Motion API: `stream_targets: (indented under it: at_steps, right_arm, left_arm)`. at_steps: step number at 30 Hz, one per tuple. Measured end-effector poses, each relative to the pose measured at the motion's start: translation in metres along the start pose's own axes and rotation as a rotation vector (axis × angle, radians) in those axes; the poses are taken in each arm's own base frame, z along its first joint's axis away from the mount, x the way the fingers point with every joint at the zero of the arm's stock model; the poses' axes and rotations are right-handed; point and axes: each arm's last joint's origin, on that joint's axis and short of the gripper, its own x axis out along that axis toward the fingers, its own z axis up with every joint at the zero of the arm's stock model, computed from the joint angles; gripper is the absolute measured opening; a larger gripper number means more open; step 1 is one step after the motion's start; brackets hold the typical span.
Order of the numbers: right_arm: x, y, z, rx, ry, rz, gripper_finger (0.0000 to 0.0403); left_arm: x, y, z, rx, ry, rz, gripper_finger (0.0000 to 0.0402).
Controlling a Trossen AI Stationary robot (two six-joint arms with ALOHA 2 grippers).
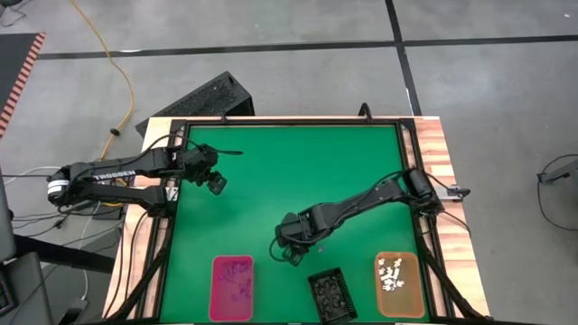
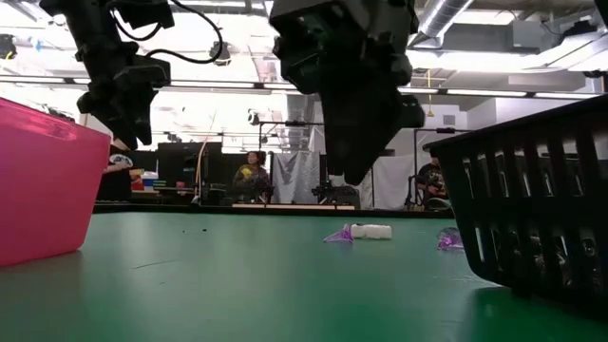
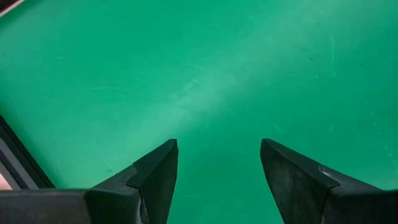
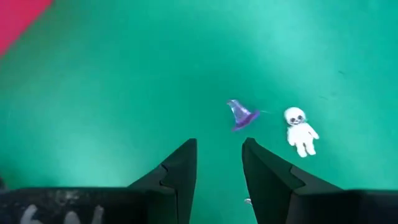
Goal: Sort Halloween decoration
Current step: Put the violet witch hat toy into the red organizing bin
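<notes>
right gripper point(image 4: 219, 163) hangs parted and empty above the green mat point(image 1: 289, 181), near a purple hat trinket point(image 4: 240, 115) (white ghost trinket point(image 4: 300, 130) beside it); left gripper point(image 3: 217, 168) parted, empty.

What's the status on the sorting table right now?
Right gripper open, empty, above mat. Left gripper open, parked at far left. Purple trinket and white trinket loose on mat, ahead of right gripper. Nothing blocking.
</notes>
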Motion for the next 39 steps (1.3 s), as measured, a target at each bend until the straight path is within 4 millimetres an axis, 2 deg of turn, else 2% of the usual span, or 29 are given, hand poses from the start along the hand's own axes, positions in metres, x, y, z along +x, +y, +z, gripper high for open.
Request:
stream_targets:
  at_steps: [7,11,22,25,33,39]
  right_arm:
    - [0.022,-0.010,0.007,0.178,0.019,-0.062,0.0154]
    - [0.027,-0.010,0.006,0.202,0.029,-0.078,0.0154]
    - [0.058,-0.017,0.008,0.213,0.089,-0.117,0.0151]
    - [0.062,-0.020,0.010,0.228,0.113,-0.114,0.0129]
    - [0.060,-0.022,0.012,0.233,0.121,-0.105,0.0019]
    - [0.053,-0.014,0.017,0.181,0.102,-0.094,0.0017]
  left_arm:
    - [0.000,0.000,0.000,0.027,0.004,-0.008,0.0219]
    - [0.000,0.000,0.000,0.045,0.005,-0.007,0.0219]
    - [0.000,0.000,0.000,0.056,0.000,0.003,0.0219]
    - [0.000,0.000,0.000,0.063,-0.005,0.013,0.0219]
    - [0.001,0.001,0.001,0.060,-0.008,0.019,0.0219]
    - [0.001,0.001,0.001,0.060,-0.009,0.021,0.0219]
